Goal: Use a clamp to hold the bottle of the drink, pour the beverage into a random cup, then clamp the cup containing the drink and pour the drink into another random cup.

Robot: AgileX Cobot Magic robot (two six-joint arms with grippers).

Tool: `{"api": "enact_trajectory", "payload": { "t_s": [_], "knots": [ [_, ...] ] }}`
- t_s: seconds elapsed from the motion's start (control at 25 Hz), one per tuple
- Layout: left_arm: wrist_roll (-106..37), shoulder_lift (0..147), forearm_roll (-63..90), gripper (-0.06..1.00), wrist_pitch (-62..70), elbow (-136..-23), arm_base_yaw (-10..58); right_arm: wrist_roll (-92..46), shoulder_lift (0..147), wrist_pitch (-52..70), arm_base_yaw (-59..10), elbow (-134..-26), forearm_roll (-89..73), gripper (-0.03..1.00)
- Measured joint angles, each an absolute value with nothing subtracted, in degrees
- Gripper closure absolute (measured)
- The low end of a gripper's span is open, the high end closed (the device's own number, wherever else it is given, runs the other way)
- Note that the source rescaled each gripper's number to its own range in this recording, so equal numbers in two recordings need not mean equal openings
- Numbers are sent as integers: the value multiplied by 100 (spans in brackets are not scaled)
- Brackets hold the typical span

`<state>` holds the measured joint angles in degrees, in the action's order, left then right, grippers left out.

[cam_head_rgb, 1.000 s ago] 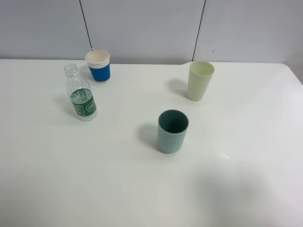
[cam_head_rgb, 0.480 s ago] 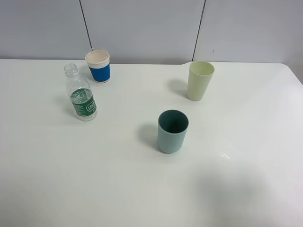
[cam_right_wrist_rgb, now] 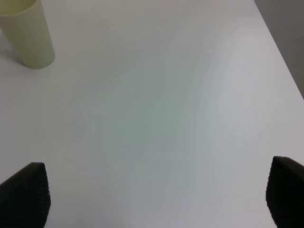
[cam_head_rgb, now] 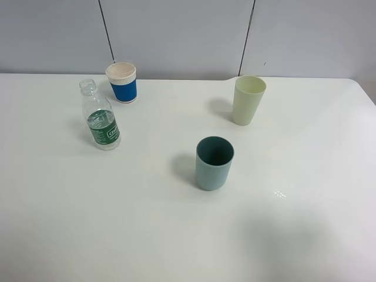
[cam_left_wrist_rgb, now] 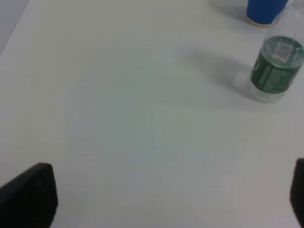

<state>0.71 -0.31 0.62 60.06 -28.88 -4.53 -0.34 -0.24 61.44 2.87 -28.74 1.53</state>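
Observation:
An uncapped clear bottle [cam_head_rgb: 101, 119] with a green label and some liquid stands at the left of the white table; it also shows in the left wrist view [cam_left_wrist_rgb: 275, 70]. A blue and white paper cup [cam_head_rgb: 123, 82] stands behind it, and its base shows in the left wrist view [cam_left_wrist_rgb: 264, 10]. A pale yellow-green cup [cam_head_rgb: 247, 100] stands at the back right and shows in the right wrist view [cam_right_wrist_rgb: 27, 35]. A teal cup [cam_head_rgb: 214, 163] stands in the middle. My left gripper [cam_left_wrist_rgb: 161, 199] is open, well short of the bottle. My right gripper [cam_right_wrist_rgb: 152, 199] is open over bare table. Neither arm shows in the high view.
The white table [cam_head_rgb: 176, 235] ends at a grey panelled wall [cam_head_rgb: 176, 35] at the back. Its right edge shows in the right wrist view [cam_right_wrist_rgb: 280, 57], and its left edge in the left wrist view [cam_left_wrist_rgb: 14, 28].

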Motion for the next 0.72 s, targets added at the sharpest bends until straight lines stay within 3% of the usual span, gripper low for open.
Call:
{"api": "enact_trajectory", "payload": {
  "t_s": [0.72],
  "knots": [
    [73,-31,62,-5,6006,-2888,-453,-34,-24,6144,287,-2874,153,21]
  ]
}}
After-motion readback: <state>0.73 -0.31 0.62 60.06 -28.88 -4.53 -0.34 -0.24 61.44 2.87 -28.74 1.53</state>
